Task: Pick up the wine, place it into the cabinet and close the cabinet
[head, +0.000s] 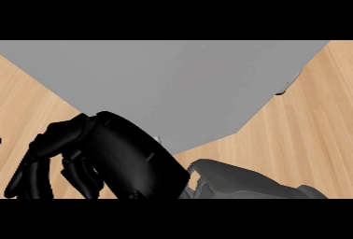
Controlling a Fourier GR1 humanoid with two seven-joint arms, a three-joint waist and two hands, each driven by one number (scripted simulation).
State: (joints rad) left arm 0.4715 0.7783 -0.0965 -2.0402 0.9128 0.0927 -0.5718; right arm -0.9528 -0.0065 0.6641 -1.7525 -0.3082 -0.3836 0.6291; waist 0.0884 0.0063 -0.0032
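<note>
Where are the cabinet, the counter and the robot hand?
Cabinet (172, 84), head view, on its grey top face.
Counter (303, 140), head view, bare wood right of the cabinet.
Robot hand (121, 154), head view, on its black back.

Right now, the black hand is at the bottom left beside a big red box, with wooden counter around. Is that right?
Not quite. The head view shows the big box is grey, not red. The black hand is at the bottom left beside it, with wooden counter around.

cabinet (172, 84): plain grey | surface (310, 135): light tan wood, fine grain streaks | robot hand (117, 151): glossy black | forearm (241, 184): grey
</note>
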